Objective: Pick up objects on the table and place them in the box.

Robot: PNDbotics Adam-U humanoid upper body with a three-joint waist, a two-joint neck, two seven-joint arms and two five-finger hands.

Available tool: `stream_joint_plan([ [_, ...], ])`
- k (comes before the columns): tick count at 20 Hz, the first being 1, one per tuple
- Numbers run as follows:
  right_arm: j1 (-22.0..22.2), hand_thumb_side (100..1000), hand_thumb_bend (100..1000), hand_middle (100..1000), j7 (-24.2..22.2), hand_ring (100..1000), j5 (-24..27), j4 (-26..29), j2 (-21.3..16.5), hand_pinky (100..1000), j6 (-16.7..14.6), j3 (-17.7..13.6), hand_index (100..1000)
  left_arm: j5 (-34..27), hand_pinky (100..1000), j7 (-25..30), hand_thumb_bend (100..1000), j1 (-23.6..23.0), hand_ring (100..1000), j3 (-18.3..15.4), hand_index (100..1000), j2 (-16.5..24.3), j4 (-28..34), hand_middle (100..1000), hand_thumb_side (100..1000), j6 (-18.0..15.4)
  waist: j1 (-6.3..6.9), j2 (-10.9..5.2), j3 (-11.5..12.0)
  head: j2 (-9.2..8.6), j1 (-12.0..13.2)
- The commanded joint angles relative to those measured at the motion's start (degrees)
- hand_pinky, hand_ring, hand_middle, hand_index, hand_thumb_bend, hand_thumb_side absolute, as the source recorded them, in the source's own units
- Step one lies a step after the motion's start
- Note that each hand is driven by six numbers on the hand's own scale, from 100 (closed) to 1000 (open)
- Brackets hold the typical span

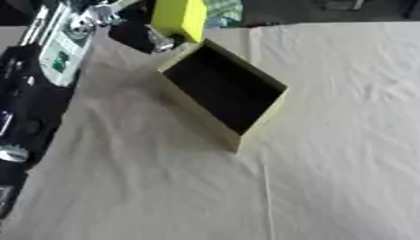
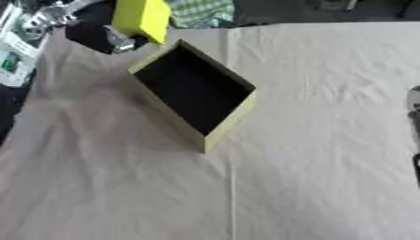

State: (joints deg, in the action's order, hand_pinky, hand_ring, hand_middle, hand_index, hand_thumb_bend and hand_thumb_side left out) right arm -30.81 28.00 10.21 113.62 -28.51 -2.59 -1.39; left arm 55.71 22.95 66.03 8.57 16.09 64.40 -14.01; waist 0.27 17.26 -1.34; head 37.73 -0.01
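Note:
A yellow-green box with a dark inside lies askew on the beige cloth, its opening facing up. A yellow block is held raised at the far corner. A black and silver part, seemingly my left hand, holds the block. My black left arm runs down the left edge. A grey and black sliver at the right edge of the right eye view seems to be my right hand. I see nothing inside the box.
A white and green part of my left arm shows at the table's far left edge. A green checked item shows beyond the far edge. The beige cloth stretches wide to the right and front of the box, with a crease running down it.

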Motion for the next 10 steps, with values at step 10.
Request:
stream_joint_plan([
  [10, -1.71, 712, 100, 540, -0.14, 748, 0.74, 0.97, 0.20, 753, -0.41, -0.49, 823, 17.10, 693, -11.06, 100, -2.18, 610, -0.44, 583, -10.99, -6.66, 495, 639, 9.29, 0.03, -1.18, -1.07, -0.52, 0.95],
])
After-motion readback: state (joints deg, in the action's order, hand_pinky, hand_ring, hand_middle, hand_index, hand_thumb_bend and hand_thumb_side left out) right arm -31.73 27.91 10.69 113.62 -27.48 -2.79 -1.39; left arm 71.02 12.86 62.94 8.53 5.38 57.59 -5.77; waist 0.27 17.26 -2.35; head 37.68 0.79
